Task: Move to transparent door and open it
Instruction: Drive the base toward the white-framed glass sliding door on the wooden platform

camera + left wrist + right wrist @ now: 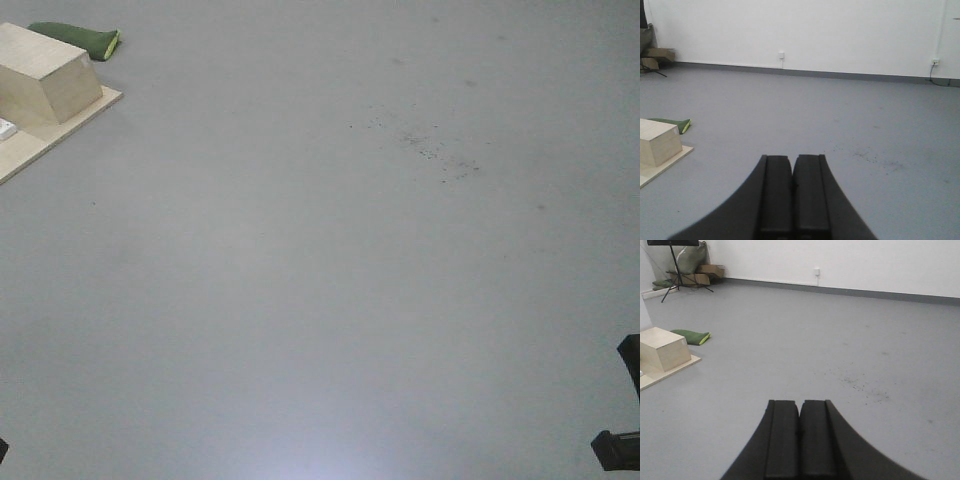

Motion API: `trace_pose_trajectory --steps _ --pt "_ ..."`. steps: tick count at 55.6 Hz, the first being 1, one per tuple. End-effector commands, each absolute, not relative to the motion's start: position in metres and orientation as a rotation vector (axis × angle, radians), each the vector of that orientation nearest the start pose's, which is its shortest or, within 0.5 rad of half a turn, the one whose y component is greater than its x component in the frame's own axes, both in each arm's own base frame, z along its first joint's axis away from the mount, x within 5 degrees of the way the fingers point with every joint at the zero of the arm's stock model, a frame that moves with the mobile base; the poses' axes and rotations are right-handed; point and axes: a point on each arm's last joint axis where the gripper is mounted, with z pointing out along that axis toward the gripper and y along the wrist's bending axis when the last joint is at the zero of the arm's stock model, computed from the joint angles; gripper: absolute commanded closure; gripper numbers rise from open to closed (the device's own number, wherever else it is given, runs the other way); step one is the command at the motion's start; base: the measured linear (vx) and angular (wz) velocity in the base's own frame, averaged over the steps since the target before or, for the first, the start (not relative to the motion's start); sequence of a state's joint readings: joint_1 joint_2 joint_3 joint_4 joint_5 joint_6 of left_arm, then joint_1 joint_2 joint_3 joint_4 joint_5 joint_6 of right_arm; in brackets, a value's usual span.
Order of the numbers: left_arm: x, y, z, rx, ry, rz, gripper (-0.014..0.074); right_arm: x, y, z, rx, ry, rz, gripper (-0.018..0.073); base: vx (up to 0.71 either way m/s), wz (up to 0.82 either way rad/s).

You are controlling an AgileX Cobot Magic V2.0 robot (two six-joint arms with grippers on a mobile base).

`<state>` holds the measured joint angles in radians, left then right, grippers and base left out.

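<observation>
Facing white wall [840,35], left gripper [792,162] closed

Two grippers, left gripper [792,161] and right gripper [800,405], lower centre of each wrist view; one pale wooden box [45,85], upper left; one flat board [60,125] under it; one green pouch [80,38]; two wall sockets [781,54] on the far wall; one tripod stand [671,267]; two cardboard boxes [710,270], upper left.

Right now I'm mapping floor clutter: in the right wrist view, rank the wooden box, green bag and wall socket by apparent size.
1. wooden box
2. green bag
3. wall socket, though it is farthest away, so this ranks looks only.
</observation>
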<state>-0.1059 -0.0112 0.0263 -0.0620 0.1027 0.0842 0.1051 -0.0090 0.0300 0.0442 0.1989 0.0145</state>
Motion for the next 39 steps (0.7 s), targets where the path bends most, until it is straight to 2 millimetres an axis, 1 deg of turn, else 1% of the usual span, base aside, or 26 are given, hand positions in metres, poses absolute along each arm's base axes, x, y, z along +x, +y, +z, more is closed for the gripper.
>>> trace_pose_trajectory --steps 1,21,39 --pt "0.0542 -0.006 0.2107 0.091 1.483 -0.079 0.0594 0.0556 0.006 0.1927 -0.042 1.613 0.12 0.0561 0.54 0.2" --pt "0.0542 -0.006 0.2107 0.091 1.483 -0.079 0.0594 0.0556 0.006 0.1927 -0.042 1.613 0.12 0.0561 0.55 0.25" --pt "0.0542 -0.006 0.2107 0.091 1.483 -0.079 0.0594 0.0556 0.006 0.193 -0.042 1.61 0.12 0.0561 0.59 0.47"
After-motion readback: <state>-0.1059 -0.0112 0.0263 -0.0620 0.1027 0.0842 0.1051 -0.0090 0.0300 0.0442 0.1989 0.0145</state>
